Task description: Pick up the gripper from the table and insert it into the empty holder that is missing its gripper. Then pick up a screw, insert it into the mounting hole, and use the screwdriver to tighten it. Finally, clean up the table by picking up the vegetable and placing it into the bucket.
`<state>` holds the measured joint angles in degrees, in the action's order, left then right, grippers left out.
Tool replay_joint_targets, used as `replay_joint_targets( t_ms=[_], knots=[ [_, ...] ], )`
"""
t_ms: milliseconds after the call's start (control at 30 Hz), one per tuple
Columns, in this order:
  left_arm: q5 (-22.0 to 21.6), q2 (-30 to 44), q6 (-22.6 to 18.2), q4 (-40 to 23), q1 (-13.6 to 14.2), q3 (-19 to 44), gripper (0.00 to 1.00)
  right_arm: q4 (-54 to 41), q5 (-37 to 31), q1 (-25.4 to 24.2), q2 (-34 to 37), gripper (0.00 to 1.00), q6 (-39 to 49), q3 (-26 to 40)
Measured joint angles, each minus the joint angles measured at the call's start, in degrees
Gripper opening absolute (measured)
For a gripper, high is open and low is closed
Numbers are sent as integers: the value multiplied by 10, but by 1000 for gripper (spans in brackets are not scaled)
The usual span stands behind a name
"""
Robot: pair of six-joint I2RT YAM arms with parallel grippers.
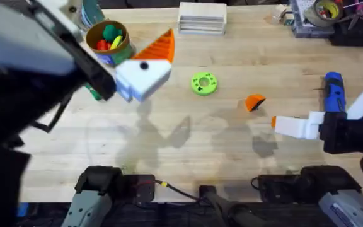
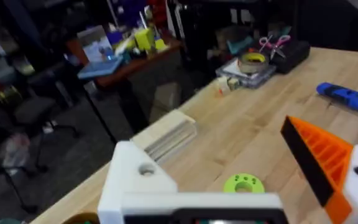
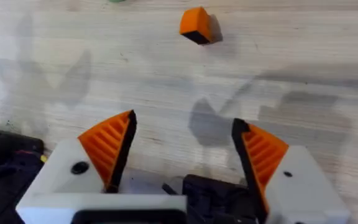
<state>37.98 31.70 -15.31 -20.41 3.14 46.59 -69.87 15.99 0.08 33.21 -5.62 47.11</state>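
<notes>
Overhead, the left claw [image 1: 145, 66] is raised over the bench [image 1: 232, 145] beside the bucket [image 1: 108, 41], spread, one white holder [image 1: 145, 77] bare. Left wrist: that holder [image 2: 135, 177] faces one orange pad. Right wrist: the right claw [image 3: 182, 152] hovers spread, with the gripper [image 3: 195, 25], an orange wedge, lying on the wood beyond.

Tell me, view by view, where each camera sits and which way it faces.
Overhead: above the arm bases, looking down and forward over the table; left arm raised close, right arm low.
Left wrist: high on the left arm, facing across the table toward the room; one orange pad fitted, the other white mount bare.
Right wrist: low, facing the tabletop; right gripper open.
Shared: the loose orange gripper appears overhead and in the right wrist view.
</notes>
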Motion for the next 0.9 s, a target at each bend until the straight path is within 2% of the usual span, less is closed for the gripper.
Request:
replay_joint_targets(
  t_ms=[100,267,467,600,733,900],
  knots=[
    [-1,-45,-5,56,6,-60,995,0,0,0,0,992,0,0],
    [-3,-122,4,172,6,-197,994,0,0,0,0,991,0,0],
    [-14,-216,45,306,6,-357,994,0,0,0,0,991,0,0],
    [-22,-270,80,376,6,-437,994,0,0,0,0,991,0,0],
    [-38,-308,115,374,7,-463,994,0,0,0,0,993,0,0],
    [-48,-315,130,371,7,-463,993,0,0,0,0,991,0,0]
  ],
)
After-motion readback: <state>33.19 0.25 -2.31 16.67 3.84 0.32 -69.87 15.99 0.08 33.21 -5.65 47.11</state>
